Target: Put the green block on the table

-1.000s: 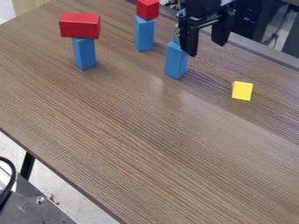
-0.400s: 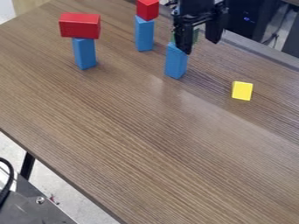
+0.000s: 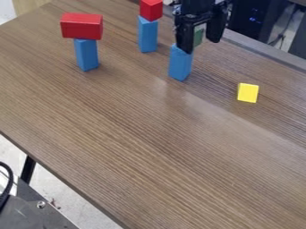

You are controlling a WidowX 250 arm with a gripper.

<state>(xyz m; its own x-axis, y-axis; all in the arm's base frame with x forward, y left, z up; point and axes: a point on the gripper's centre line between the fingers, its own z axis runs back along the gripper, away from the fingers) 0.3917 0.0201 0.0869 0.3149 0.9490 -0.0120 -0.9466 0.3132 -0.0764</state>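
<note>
Nearest, the table [image 3: 137, 134] spreads broad and flat from its near left edge [image 3: 76, 180], and here is the generous room: a wide stretch of grain that looks the natural landing ground. On the right, the yellow block [image 3: 247, 93] sits alone, one thing for a low swing to steer around.

Further in, right of centre, stands an upright blue block [image 3: 179, 64], tall and narrow, and surely easy to topple with a careless nudge. To its left, another blue block [image 3: 87, 55] carries a wide red block [image 3: 82, 26], a top-heavy pair; beyond, the far blue block [image 3: 147, 35] bears a small red block [image 3: 151, 9]. Little leeway on that side!

And now the main event, up above that right-hand blue support: the green block [image 3: 198, 37], between the fingers of the gripper [image 3: 201, 44]. The fingers stand apart, one on either side of it; whether either touches, or what bears the block's weight, cannot be told. It should handle as light, stiff and none too fragile, though smooth faces may slip. Square on the opposite flat sides, around mid-height, looks the hold. The far table edge [image 3: 260, 48] runs close behind, so lifting first, then coming nearer, seems the wise line.
</note>
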